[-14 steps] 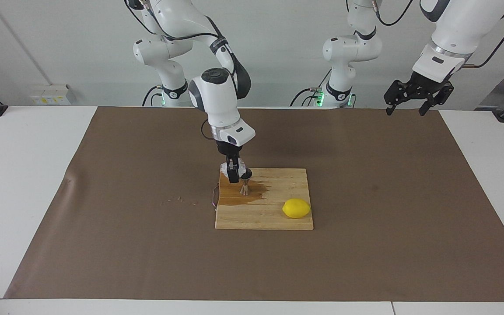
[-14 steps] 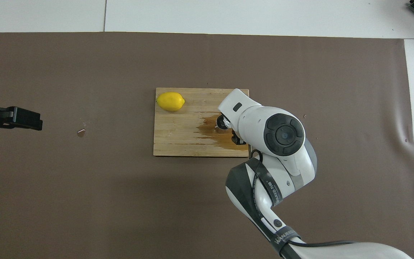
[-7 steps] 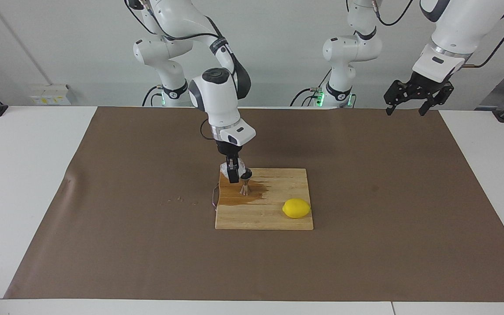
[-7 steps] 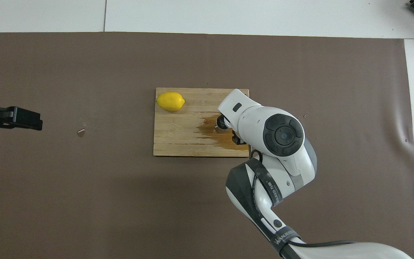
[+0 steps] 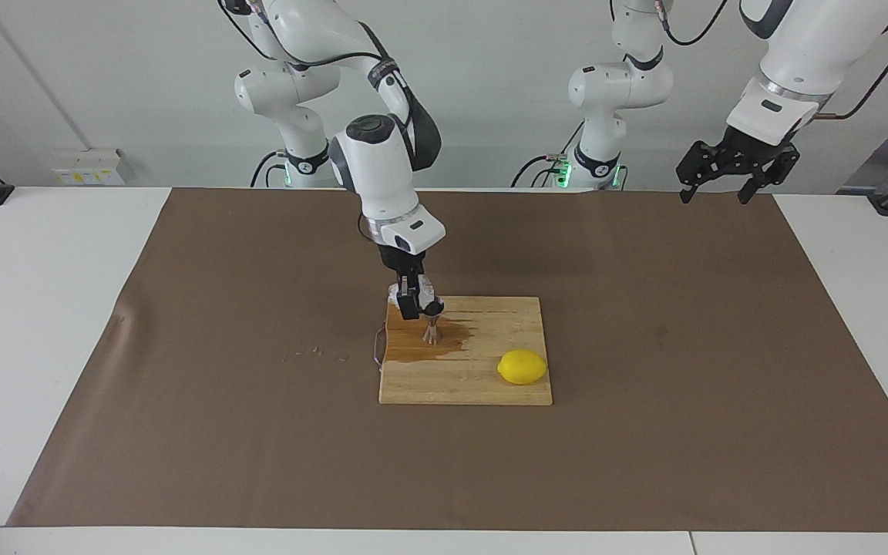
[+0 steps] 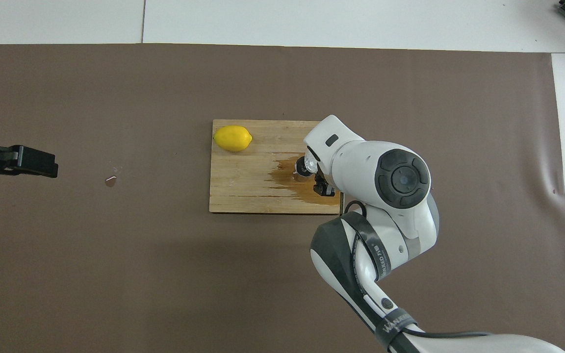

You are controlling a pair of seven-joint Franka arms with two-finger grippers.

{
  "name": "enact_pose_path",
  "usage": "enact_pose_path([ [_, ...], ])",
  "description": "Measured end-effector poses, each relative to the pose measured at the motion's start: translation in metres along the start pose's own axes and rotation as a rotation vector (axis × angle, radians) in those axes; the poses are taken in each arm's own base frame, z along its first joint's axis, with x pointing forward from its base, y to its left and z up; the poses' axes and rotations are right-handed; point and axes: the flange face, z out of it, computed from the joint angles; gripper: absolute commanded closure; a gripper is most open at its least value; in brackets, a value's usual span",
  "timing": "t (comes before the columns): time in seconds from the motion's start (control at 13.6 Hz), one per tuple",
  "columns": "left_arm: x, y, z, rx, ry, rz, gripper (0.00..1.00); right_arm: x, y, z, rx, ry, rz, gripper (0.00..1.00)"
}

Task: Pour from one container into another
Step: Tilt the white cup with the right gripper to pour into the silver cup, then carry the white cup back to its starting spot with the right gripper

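**Glass cup tipped over jigger, spill on board**

Small glass cup is up in the air, clamped in the right gripper, right above the steel jigger. Jigger stands upright on the wooden cutting board, in the wet brown puddle at the right arm's end of the board. Cup likely light, rigid, breakable, slick when wet; side-wall pinch below the rim looks the sane hold. Jigger narrow-waisted, tips easily, mouth small. Lemon sits on the board, well apart from the jigger. Left gripper waits, fingers apart, raised over the left arm's end of the table.
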Motion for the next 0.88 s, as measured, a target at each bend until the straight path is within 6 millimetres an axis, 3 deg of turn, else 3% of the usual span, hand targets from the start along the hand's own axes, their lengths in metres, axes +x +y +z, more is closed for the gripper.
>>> enact_pose_path([
  [0.22, 0.0, 0.0, 0.0, 0.0, 0.0, 0.0, 0.0, -0.004, 0.001, -0.008, 0.039, 0.044, 0.066, 0.68],
  [0.37, 0.0, 0.0, 0.0, 0.0, 0.0, 0.0, 0.0, -0.018, 0.008, -0.013, 0.07, 0.093, 0.095, 0.68],
  [0.88, 0.0, 0.0, 0.0, 0.0, 0.0, 0.0, 0.0, -0.144, 0.042, -0.019, 0.228, 0.365, 0.217, 0.68],
])
